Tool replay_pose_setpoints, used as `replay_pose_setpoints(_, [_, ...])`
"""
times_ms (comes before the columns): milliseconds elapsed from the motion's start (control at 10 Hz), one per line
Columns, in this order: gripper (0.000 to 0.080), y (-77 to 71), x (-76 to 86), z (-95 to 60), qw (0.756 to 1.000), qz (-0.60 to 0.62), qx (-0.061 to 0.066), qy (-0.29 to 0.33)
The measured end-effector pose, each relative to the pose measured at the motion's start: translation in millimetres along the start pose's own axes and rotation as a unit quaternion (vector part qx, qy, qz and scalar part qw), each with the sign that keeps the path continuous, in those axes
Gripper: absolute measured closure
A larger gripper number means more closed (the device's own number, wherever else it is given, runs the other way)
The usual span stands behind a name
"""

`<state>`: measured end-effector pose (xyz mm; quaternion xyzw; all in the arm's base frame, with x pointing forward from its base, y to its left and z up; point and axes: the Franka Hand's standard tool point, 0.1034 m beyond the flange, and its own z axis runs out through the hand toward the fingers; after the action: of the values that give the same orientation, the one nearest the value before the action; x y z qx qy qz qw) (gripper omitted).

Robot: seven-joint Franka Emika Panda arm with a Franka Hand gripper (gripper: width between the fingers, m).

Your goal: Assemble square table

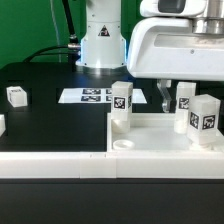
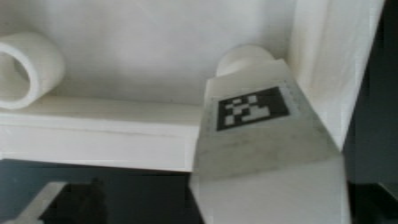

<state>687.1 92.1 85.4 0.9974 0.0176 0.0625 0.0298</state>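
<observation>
Square table slab (image 1: 150,128) sat at the black tabletop's (image 1: 60,125) near edge, toward the exterior view's right. Its front rim lay against the long white wall (image 1: 50,165), and three legs (image 1: 121,100) stood upright on it. The gripper (image 1: 168,98) hung spread wide over the front right leg, with nothing visibly in its hold. Bare surface lay open toward the left edge, where a loose leg (image 1: 17,95) rested.

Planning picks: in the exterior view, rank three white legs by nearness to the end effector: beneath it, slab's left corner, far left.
1. White tagged plastic leg, directly beneath the open end effector.
2. Upright white leg at the white square slab's corner, exterior view's left.
3. Small loose white leg, far at that view's left.
</observation>
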Motion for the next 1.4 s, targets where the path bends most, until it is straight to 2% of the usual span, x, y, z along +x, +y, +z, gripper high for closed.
replay_pose_setpoints(100, [0.015,-8.0,-3.7,1.8,1.0,-0.029,0.004,-0.006])
replay_pose_setpoints(200, [0.015,-5.7,-8.6,2.6,0.998,-0.064,0.008,-0.023])
replay_pose_setpoints(300, [0.015,3.2,-9.0,1.3,0.998,-0.056,0.014,-0.036])
replay_pose_setpoints(500, [0.015,5.4,-7.3,1.3,0.998,-0.053,0.01,-0.033])
replay_pose_setpoints(900, [0.015,5.3,-7.6,1.3,0.998,-0.051,0.01,-0.034])
replay_pose_setpoints(1000, [0.015,-3.1,-13.1,-0.3,0.998,-0.037,0.019,-0.055])
replay_pose_setpoints(1100, [0.015,-8.1,-12.0,-0.5,0.997,-0.031,0.029,-0.057])
replay_pose_setpoints(1300, [0.015,-7.2,-14.9,0.9,0.997,-0.021,0.041,-0.069])
replay_pose_setpoints(1400, [0.015,-5.2,-14.2,1.0,0.997,-0.021,0.037,-0.067])
